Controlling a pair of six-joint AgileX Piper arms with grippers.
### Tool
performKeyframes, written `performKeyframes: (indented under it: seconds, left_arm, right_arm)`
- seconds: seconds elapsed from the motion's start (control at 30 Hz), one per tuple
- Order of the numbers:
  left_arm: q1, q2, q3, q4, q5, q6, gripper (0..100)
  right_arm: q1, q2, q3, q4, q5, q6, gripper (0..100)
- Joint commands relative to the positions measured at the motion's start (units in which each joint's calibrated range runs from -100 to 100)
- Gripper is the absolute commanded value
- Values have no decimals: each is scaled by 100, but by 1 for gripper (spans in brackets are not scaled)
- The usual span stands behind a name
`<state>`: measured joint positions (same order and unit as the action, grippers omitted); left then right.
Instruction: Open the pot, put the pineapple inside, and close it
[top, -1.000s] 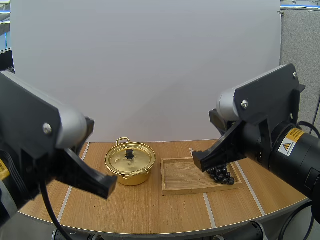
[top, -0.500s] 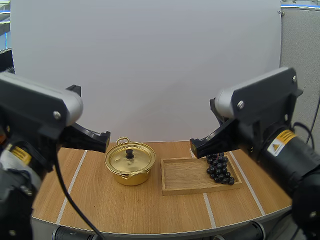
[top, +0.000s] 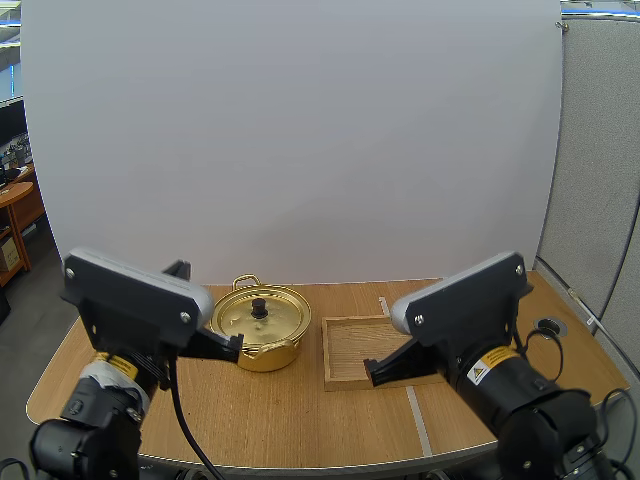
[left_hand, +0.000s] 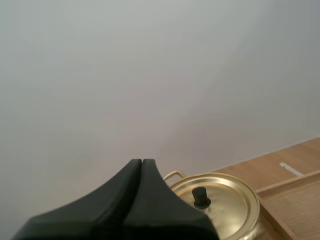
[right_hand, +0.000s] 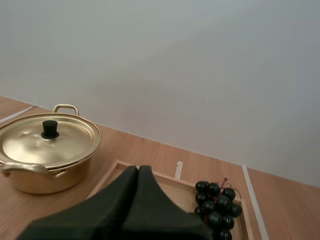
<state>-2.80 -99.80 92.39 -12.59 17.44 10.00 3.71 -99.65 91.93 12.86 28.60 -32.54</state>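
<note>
Closing posture: the left gripper (left_hand: 142, 162), fingers pressed together and empty, faces the lidded pot (left_hand: 220, 204) just ahead, drawing back from it, while the right gripper (right_hand: 138, 169), likewise closed on nothing, stands at the wooden tray (right_hand: 105, 179), whose grapes (right_hand: 217, 202), not a pineapple, lie just beyond its tips.

My left gripper (left_hand: 142, 161) is closed on nothing, its two black fingers pressed together into one dark wedge. Just past the tips I see the gold pot (left_hand: 256, 221) sitting on the wooden table (left_hand: 250, 170), its lid (left_hand: 230, 199) seated on the rim with the black knob (left_hand: 201, 197) upright at the centre. A loop handle (left_hand: 171, 175) sticks out on the pot's far side. Beside the pot lies the wooden tray (left_hand: 288, 182), close to it; I cannot tell if they touch. A white tape mark (left_hand: 291, 169) sits on the table beyond the tray.
</note>
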Motion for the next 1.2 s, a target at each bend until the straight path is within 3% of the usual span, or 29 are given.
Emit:
performKeyframes:
  seconds: [0.0,0.2,0.57,1.17]
  left_arm:
    - [-18,-20,302,48,-197,-66,0]
    - [-18,-20,761,-42,-459,-404,0]
    - [27,-20,761,12,1100,-1105,0]
    - [111,-20,761,96,1311,-1302,0]
  right_arm:
    - [-194,-35,315,328,-303,7,0]
    - [-351,-35,807,350,-1096,-18,0]
    - [-386,-35,807,266,338,-18,0]
    - [-386,-35,807,266,456,12,0]
